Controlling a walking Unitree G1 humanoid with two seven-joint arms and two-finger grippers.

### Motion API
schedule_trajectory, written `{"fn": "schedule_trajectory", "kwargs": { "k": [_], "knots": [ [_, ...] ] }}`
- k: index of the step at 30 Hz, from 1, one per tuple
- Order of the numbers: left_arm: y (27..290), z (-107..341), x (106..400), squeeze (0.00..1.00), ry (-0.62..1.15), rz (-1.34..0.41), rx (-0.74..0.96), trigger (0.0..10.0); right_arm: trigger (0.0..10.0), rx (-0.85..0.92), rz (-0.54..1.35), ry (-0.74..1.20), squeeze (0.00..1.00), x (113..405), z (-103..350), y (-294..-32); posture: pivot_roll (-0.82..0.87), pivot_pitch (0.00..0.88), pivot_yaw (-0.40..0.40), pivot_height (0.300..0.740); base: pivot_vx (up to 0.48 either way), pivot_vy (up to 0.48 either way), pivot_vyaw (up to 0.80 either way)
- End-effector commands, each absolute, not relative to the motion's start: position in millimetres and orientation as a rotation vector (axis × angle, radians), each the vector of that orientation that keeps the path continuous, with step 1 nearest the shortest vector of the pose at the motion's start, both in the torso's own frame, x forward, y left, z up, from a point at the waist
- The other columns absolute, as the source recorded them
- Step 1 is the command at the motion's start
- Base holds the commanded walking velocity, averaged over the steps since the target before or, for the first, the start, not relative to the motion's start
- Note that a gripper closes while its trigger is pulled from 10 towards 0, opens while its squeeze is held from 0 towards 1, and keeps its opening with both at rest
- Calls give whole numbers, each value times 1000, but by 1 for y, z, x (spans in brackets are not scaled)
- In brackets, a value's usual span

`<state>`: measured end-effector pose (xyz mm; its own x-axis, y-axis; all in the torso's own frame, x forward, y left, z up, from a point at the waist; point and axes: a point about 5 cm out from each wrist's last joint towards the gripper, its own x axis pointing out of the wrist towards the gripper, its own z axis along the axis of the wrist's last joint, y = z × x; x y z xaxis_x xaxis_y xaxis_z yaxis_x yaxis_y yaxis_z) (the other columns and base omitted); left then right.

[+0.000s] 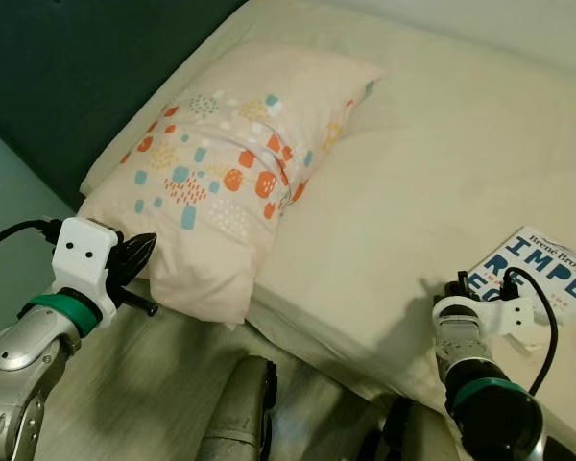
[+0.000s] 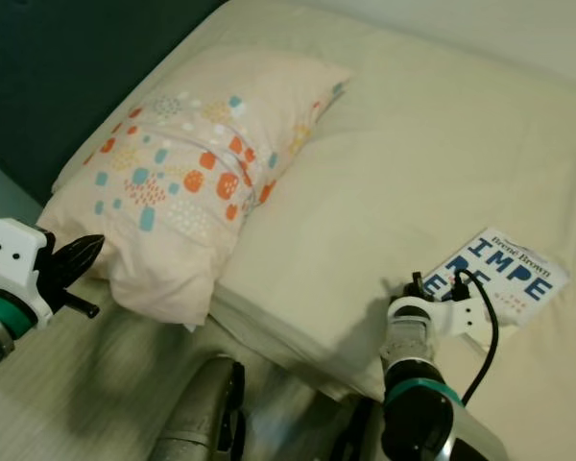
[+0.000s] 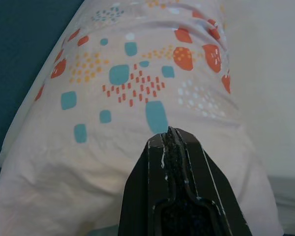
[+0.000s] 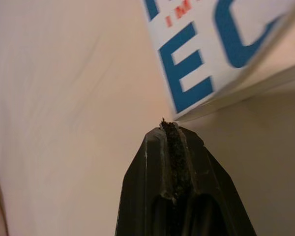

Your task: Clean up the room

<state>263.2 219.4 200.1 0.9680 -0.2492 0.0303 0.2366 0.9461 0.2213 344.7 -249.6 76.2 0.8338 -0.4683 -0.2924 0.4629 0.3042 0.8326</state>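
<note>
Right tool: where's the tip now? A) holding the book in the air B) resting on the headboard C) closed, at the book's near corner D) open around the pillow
C: the right tool is shut with its tip at the corner of the book, which lies flat on the bed.

White book (image 1: 540,271) cover, "Brené Brown" above large blue "IMPE", rest hidden
</note>
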Motion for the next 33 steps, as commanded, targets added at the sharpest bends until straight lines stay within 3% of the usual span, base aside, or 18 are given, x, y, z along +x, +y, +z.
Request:
{"fn": "schedule_trajectory", "kwargs": {
  "k": [1,14,23,24,25,26,31,32,33],
  "knots": [
    [225,196,261,0,-26,-234,226,10000,0,1057,-657,35,0,336,65,-253,413,268,132,615,0,0,0],
    [220,183,261,0,-16,-230,200,10000,0,842,-591,3,0,334,73,-267,315,224,83,615,0,0,0],
    [211,138,255,0,88,-206,201,10000,0,671,-432,-8,0,326,62,-241,220,156,14,615,0,0,0],
    [215,120,247,0,161,-188,242,10000,3922,622,-377,-11,0,328,65,-231,211,144,4,615,0,0,0],
    [215,120,247,0,161,-188,242,10000,3922,622,-377,-11,0,328,65,-231,211,144,4,615,0,0,0],
    [215,114,243,0,186,-190,268,10000,9843,604,-358,-9,0,329,66,-228,210,141,3,615,0,0,0],
    [215,100,233,0,231,-191,281,10000,10000,550,-336,1,4,330,66,-222,205,123,-4,615,0,0,0],
    [216,96,230,0,244,-175,279,10000,10000,524,-350,16,1000,330,65,-221,208,121,-9,615,0,0,0],
    [218,93,228,0,244,-153,281,10000,10000,525,-382,26,1000,330,64,-223,216,119,-13,615,0,0,0]
  ]
}}
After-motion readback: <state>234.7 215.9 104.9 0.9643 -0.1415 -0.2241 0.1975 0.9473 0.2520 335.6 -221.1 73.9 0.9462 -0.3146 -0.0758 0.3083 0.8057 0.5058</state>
